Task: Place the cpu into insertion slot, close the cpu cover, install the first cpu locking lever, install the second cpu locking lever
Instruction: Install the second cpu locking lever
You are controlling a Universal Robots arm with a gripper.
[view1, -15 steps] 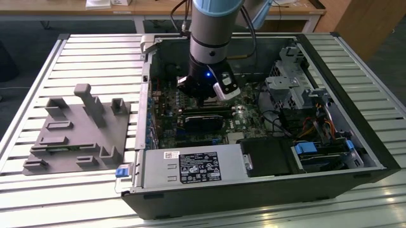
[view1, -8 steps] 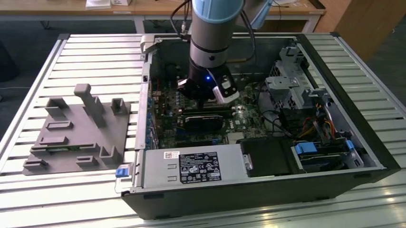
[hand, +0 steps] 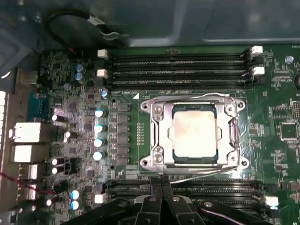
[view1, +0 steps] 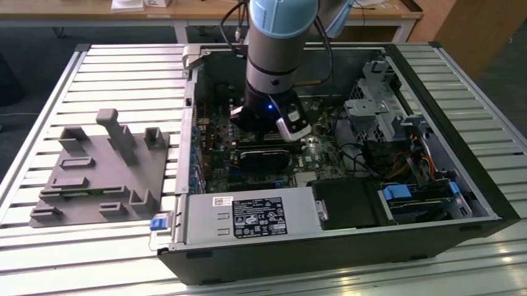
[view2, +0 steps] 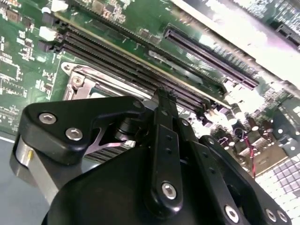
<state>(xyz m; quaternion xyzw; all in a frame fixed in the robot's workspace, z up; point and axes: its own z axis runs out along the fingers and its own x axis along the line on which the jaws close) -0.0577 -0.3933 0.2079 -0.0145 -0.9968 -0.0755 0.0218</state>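
In the first wrist view the cpu (hand: 194, 131), pale and silvery, lies flat in the insertion slot (hand: 194, 162) on the green motherboard. The cpu cover (hand: 159, 136) is down around it. One thin wire locking lever (hand: 187, 98) runs along the side by the memory slots, and another (hand: 206, 174) runs along the side nearest my gripper. My gripper (hand: 161, 183) is shut, its tips at the end of that nearer lever. In the second wrist view the gripper (view2: 164, 93) hangs over the memory slots beside a corner of the cover (view2: 77, 82). In the exterior view the gripper (view1: 265, 137) is inside the case.
Long black memory slots (hand: 178, 68) flank the socket on two sides. Capacitors (hand: 99, 126) stand close beside it. The open computer case (view1: 485, 203) has tall walls, a power supply (view1: 247, 217) and a drive cage (view1: 379, 105). A grey fixture (view1: 99, 166) lies outside on the slatted table.
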